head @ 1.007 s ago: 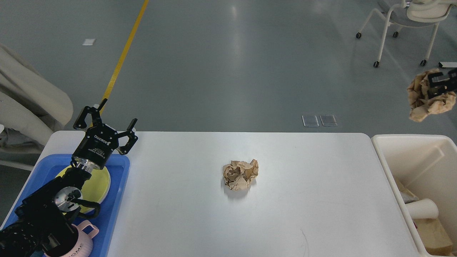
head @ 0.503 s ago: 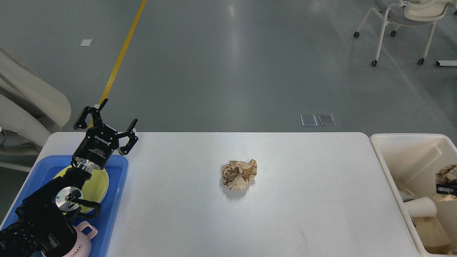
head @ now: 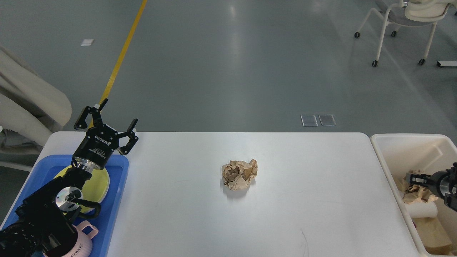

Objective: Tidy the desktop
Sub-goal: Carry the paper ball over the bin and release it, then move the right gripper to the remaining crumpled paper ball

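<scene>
The white desktop [head: 303, 200] holds one crumpled brown paper ball [head: 240, 174] near its middle. My left gripper [head: 109, 119] is open and empty, raised over the desktop's far left corner above the blue tray. My right gripper [head: 416, 177] reaches in from the right edge, just above the cream bin. It is right above a second crumpled brown paper ball [head: 417, 192] lying in the bin. Its fingers look small and dark, so I cannot tell whether they still grip the paper.
A blue tray [head: 119, 200] at the left holds a yellow plate [head: 101, 182] and a pink mug [head: 84, 241] under my left arm. The cream bin [head: 389, 150] at the right also holds a white paper cup [head: 423, 210] and cardboard [head: 432, 232]. A wheeled chair [head: 407, 21] stands far right.
My right gripper has come down from high above the bin to just above it; I cannot tell whether it has let go of the brown paper ball. The left arm and the ball on the desktop have not moved.
</scene>
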Controlling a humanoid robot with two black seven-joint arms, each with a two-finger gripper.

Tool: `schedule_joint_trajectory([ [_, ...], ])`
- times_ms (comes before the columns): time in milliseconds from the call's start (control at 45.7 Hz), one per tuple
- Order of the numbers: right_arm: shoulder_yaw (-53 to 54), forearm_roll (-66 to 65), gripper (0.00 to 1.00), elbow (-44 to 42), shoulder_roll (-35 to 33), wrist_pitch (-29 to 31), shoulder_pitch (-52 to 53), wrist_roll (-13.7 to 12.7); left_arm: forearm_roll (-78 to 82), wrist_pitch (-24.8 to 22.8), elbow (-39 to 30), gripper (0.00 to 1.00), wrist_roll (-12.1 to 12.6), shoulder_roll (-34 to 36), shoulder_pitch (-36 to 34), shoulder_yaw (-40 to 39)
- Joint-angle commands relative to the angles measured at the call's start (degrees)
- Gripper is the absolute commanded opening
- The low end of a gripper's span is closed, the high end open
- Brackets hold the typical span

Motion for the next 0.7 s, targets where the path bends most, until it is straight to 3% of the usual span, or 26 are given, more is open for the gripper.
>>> schedule_joint_trajectory([
  [0, -4.07, -4.89, 1.00, 12.85, -5.58, 0.52, 12.79, -0.80, 0.00, -0.01, 0.00, 1.00, 0.00, 0.00, -0.01, -0.02],
  [88, -10.65, -8.15, 1.00, 19.53, -6.99, 3.85, 25.09, -0.89, 0.00, -0.01, 0.00, 1.00, 0.00, 0.00, -0.01, -0.02],
  [197, -19.01, -8.42, 1.00, 26.22, -6.55, 13.95, 42.40, -0.45, 0.00, -0.01, 0.00, 1.00, 0.00, 0.00, -0.01, -0.02],
  [350, -21.13, -8.33, 1.00, 38.17, -3.92, 38.54, 70.35, 0.34, 0.00, -0.01, 0.00, 1.00, 0.00, 0.00, -0.01, -0.02],
  [438, -19.91, -7.90, 1.00, 44.15, 0.56, 53.83, 86.26, 3.06, 0.00, -0.01, 0.00, 1.00, 0.00, 0.00, -0.01, -0.02],
  [525, -11.05, -6.49, 1.00, 46.35, 2.06, 55.17, 93.23, 5.61, 0.00, -0.01, 0.00, 1.00, 0.00, 0.09, -0.01, -0.02],
  [679, 0.75, -0.26, 1.00, 46.36, 1.88, 55.17, 91.22, 5.35, 0.00, -0.01, 0.00, 1.00, 0.00, 0.09, -0.01, -0.02],
])
